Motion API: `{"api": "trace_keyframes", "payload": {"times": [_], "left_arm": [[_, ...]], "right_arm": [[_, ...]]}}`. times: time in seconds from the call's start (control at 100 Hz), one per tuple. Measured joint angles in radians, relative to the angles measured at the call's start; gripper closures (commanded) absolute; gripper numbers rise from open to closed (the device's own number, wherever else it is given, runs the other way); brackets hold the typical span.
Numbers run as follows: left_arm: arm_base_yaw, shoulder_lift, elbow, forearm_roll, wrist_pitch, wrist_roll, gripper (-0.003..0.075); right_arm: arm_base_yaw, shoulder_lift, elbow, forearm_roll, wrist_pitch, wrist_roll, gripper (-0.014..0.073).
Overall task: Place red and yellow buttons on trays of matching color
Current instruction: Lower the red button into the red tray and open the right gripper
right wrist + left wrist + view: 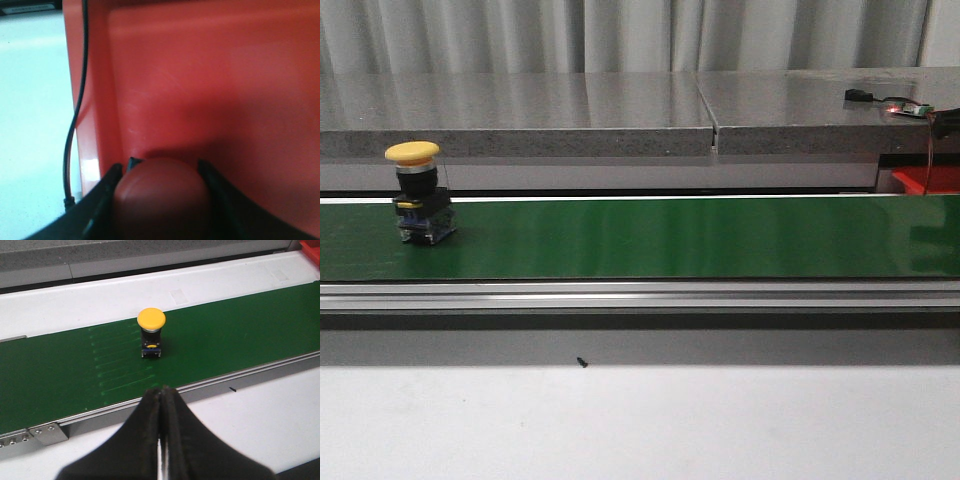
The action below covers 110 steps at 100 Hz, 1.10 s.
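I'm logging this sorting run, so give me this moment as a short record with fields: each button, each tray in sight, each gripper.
yellow button: upright on the green belt, toward its left end, untouched
red button: between the right gripper's fingers, over the red tray
red tray: under the right gripper; only a corner shows at the far right of the front view
yellow tray: not in view
left gripper: shut, holding nothing, on the near side of the belt, facing the yellow button
right gripper: shut on the red button
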<state>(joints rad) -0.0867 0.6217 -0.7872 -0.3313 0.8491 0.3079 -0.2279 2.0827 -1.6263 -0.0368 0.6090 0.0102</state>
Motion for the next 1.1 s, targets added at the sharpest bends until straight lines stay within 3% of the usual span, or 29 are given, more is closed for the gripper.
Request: {"api": "trace_keyframes", "payload": {"times": [0.07, 0.19, 0.29, 0.67, 0.88, 1.1], "left_arm": [[0.0, 0.0, 0.0, 0.0, 0.0, 0.0, 0.0739], [0.0, 0.0, 0.0, 0.0, 0.0, 0.0, 0.0739], [0.0, 0.0, 0.0, 0.0, 0.0, 0.0, 0.0739], [0.0, 0.0, 0.0, 0.0, 0.0, 0.0, 0.0739], [0.0, 0.0, 0.0, 0.0, 0.0, 0.0, 0.0739], [0.0, 0.0, 0.0, 0.0, 0.0, 0.0, 0.0739]], "right_arm": [[0.0, 0.002, 0.0, 0.0, -0.001, 0.0, 0.0362], [0.0, 0.007, 0.0, 0.002, -0.001, 0.0, 0.0148], [0.0, 0.007, 0.0, 0.006, -0.01, 0.0, 0.0053], [0.0, -0.022, 0.0, 0.008, -0.024, 0.0, 0.0053], [0.0, -0.15, 0.029, 0.012, -0.028, 0.0, 0.0053], [0.004, -0.352, 0.17, 0.018, -0.076, 0.0, 0.0053]]}}
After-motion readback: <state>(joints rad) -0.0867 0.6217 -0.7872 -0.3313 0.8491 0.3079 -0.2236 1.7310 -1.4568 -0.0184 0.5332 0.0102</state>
